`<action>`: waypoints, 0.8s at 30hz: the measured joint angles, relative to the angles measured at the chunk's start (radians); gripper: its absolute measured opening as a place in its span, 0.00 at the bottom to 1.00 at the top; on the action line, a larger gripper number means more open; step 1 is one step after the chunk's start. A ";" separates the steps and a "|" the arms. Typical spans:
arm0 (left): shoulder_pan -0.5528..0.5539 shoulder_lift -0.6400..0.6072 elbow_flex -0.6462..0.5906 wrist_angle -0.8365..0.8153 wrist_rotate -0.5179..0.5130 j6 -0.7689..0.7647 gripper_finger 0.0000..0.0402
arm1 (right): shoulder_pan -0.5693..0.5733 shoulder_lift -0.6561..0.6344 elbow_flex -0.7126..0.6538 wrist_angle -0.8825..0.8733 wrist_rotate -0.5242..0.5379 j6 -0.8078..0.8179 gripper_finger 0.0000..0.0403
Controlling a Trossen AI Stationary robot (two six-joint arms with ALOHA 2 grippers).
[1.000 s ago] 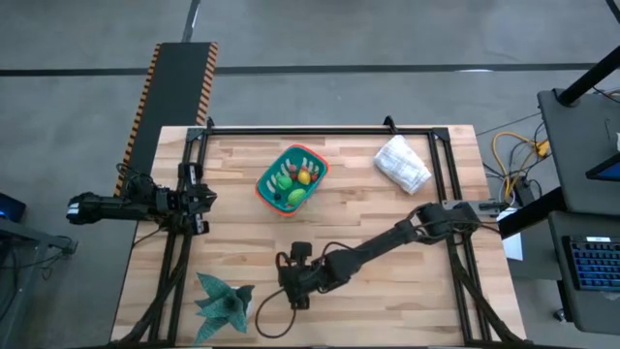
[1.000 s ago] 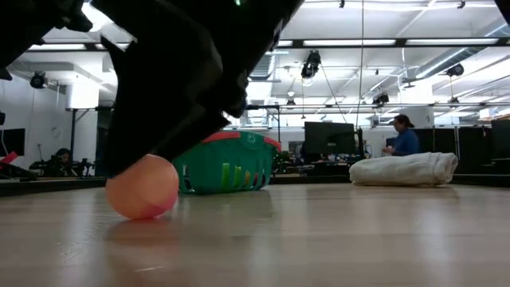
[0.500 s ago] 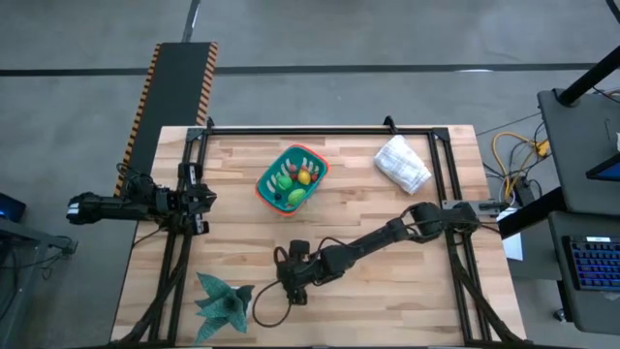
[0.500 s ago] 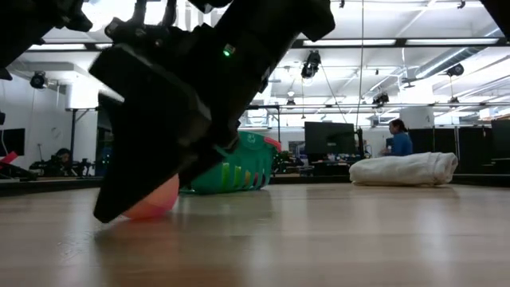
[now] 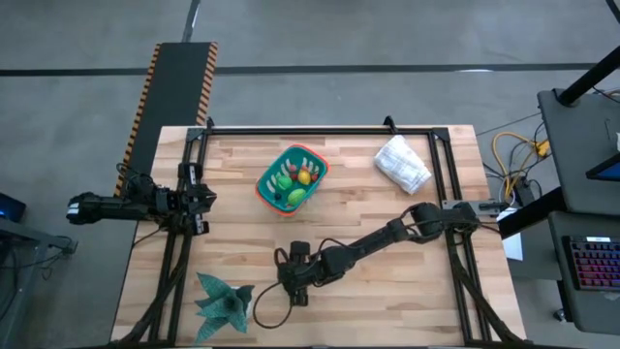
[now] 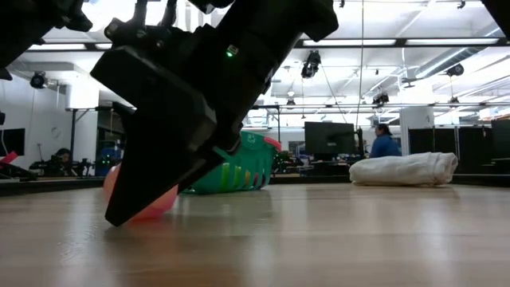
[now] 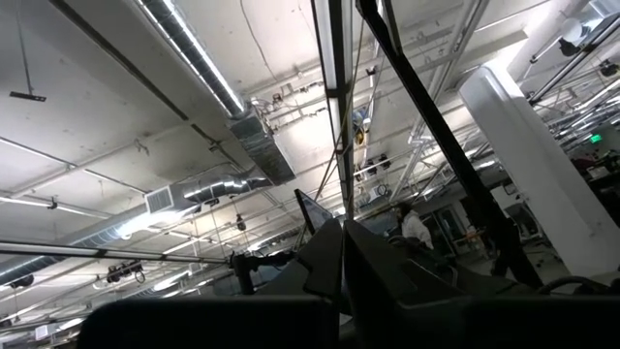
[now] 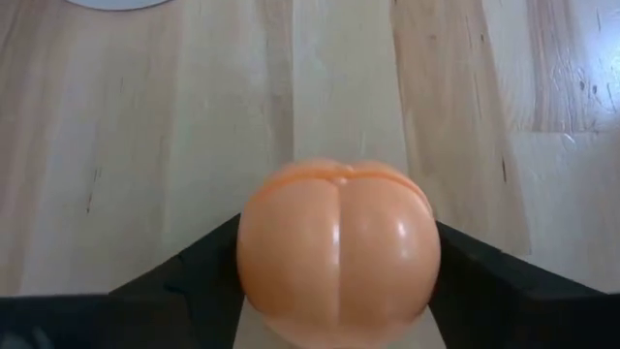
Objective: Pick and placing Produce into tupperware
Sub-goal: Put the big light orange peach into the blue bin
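An orange peach-like toy fruit [image 8: 339, 247] sits on the table near its near edge, between the two dark fingers of my right gripper [image 5: 291, 279]. In the low view a finger covers most of the fruit [image 6: 159, 207]. The teal tupperware with the orange rim [image 5: 263, 186] stands toward the far side and holds several green, yellow and red produce pieces [image 5: 295, 177]. My left gripper [image 5: 199, 199] waits shut at the table's left edge, pointing up at the ceiling. My right gripper has the orange fruit pinched by its two opposite round sides [image 8: 254, 262], one finger [image 8: 189, 281] on each. The fingers come slanting down from the table's right side. The fruit's underside rests on the wood, seam upward.
A white cloth bundle [image 5: 402, 163] lies at the far right of the table. A teal leafy star-shaped thing [image 5: 225, 301] lies at the near left corner. A black cable loops on the wood beside the right gripper. Bare wood stretches between the fruit and the tupperware.
My right gripper has come down and a little toward the table's left, around the orange fruit. In the low view the fruit first showed whole under the gripper; now a finger covers most of it. The fruit has stayed on the table.
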 joint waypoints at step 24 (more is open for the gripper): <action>0.000 0.000 0.000 -0.008 -0.001 -0.032 0.00 | -0.101 -0.238 -0.001 -0.172 0.123 -0.245 0.61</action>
